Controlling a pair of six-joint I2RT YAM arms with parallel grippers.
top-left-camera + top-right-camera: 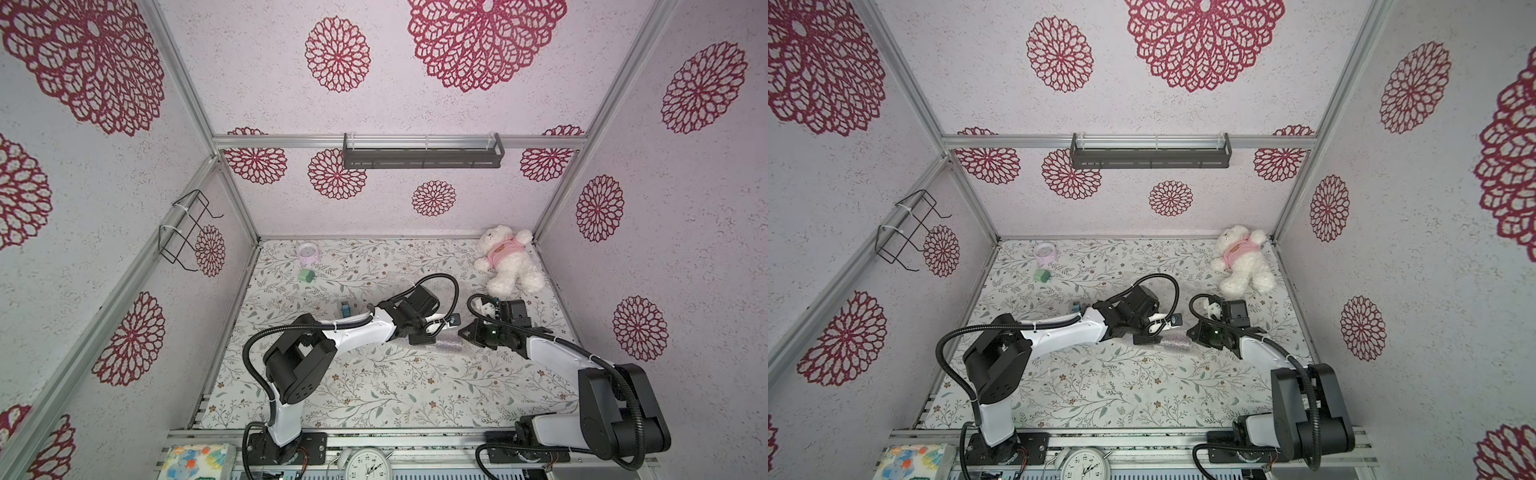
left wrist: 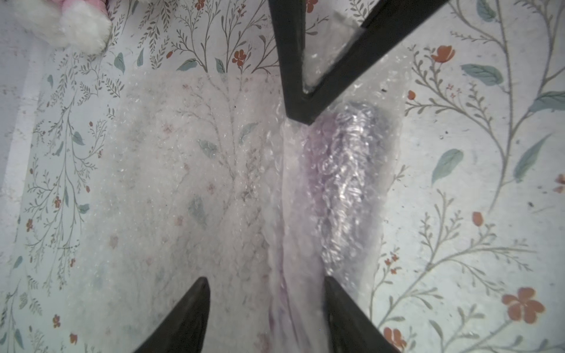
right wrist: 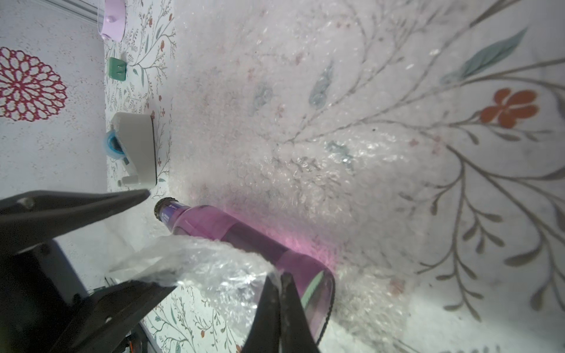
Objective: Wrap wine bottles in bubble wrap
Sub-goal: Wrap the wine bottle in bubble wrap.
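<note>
The wine bottle (image 3: 214, 223), clear glass with purple liquid and a dark cap, lies on its side on the bubble wrap (image 3: 275, 122), a wide clear sheet spread on the table. One edge of the sheet is folded over the bottle's body, which shows as a shiny purple-tinted bulge (image 2: 345, 183). My right gripper (image 3: 279, 282) is shut on that folded edge near the bottle's base. My left gripper (image 2: 266, 287) is open, its fingers standing either side of the fold near the neck end. In both top views the two grippers (image 1: 419, 338) (image 1: 462, 332) meet over the rolled wrap (image 1: 451, 344) (image 1: 1177, 344).
A white-grey tape dispenser (image 3: 137, 146) (image 1: 345, 309) with a blue roll sits left of the wrap. Farther back are a green block (image 1: 307, 275) and a pink round container (image 1: 307, 251). A white teddy bear (image 1: 509, 259) lies in the back right corner.
</note>
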